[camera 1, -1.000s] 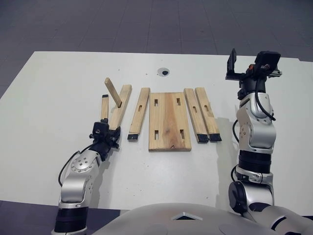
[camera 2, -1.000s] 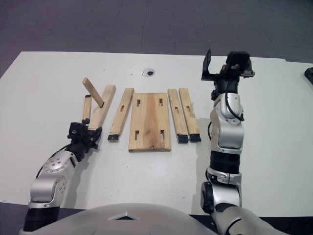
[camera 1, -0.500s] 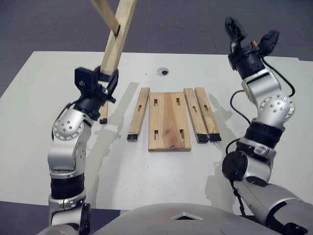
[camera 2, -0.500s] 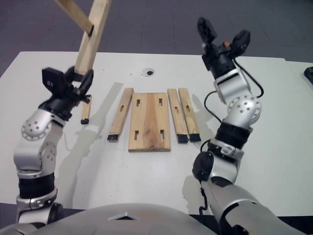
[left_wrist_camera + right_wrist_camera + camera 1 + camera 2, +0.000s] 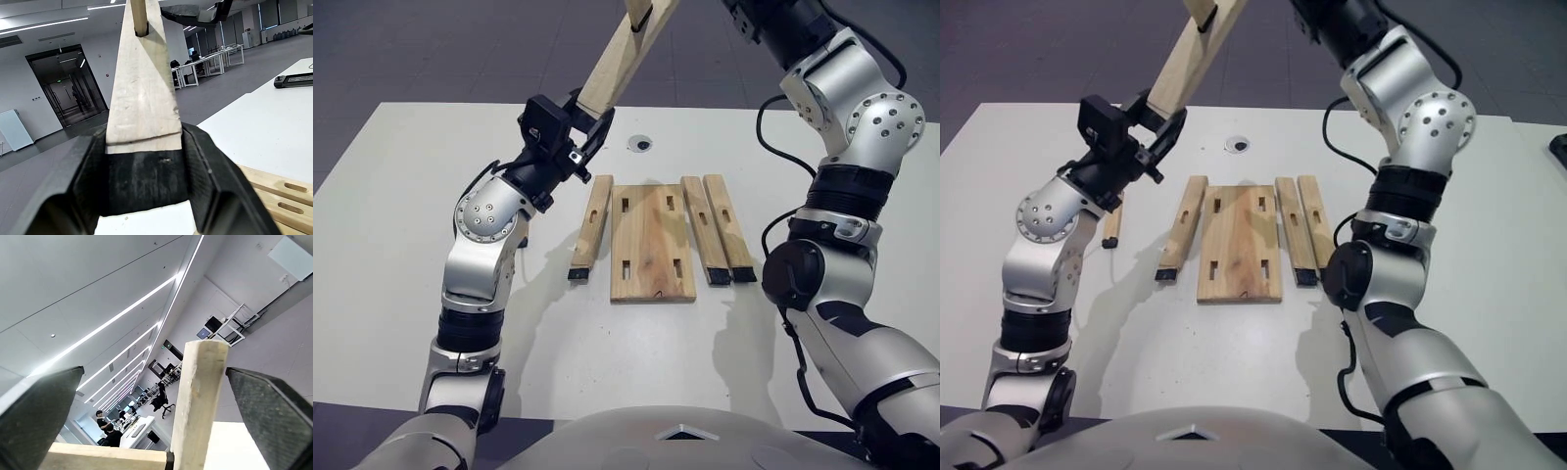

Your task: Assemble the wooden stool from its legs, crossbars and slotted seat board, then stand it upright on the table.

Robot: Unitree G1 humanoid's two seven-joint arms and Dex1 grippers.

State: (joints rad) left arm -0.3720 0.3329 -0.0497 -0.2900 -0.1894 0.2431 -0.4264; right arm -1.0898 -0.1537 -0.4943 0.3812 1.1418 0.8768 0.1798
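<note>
The left jaws clamp the lower end of a leg [image 5: 615,64], held up over the bench [image 5: 391,215]. The right jaws stand wide open around its crossbar [image 5: 198,401]. The seat board [image 5: 651,245] lies flat.

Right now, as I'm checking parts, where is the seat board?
In the eye views the seat board lies flat on the table, between a single leg on its left and two legs on its right.

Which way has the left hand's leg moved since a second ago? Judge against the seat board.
Yes. The leg lay flat left of the seat board; the left hand now holds it lifted high, slanting up and rightward.
</note>
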